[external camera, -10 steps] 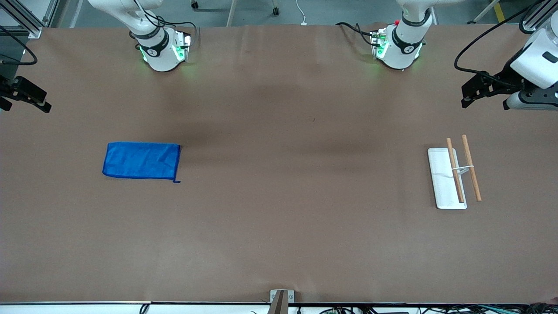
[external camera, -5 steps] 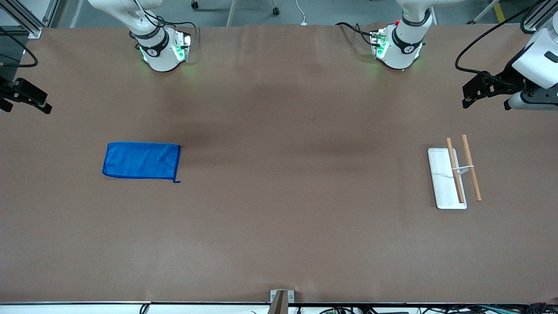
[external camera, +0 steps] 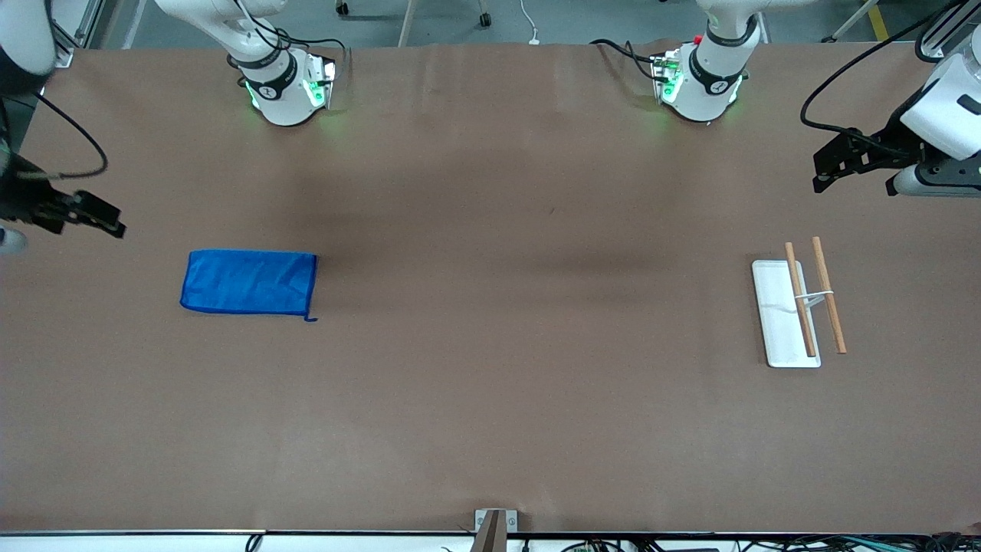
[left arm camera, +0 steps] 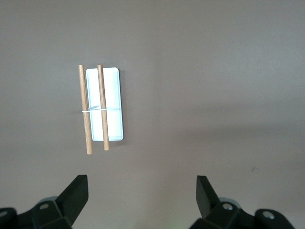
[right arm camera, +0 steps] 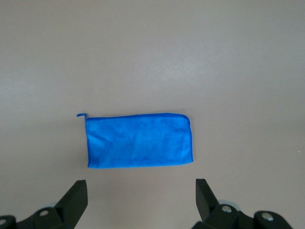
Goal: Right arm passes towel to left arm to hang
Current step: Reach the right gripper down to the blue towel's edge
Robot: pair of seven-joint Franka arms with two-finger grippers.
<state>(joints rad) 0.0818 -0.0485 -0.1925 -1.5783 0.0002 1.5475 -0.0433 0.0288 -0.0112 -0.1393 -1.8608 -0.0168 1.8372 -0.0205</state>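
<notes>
Towel (external camera: pixel 248 283) flat on tabletop (external camera: pixel 490 399) toward right arm's end; right tool (external camera: pixel 92 215) spread, up beside it; left tool (external camera: pixel 831 165) spread, waiting; risks pinching only the hem, slipping mid-handover.

Both arms aloft — left gripper (external camera: pixel 824 170), right gripper (external camera: pixel 107 222) (jaws wide)

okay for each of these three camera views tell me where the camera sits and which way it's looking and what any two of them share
Front view: high, across the table, facing both bases; shows the towel, the rack, the right gripper and left gripper.
Left wrist view: on the left arm's wrist, looking down at the rack; open left gripper shows.
Right wrist view: on the right arm's wrist, looking down at the towel; open right gripper shows.
Shared: front and right wrist views both show the towel.
</notes>
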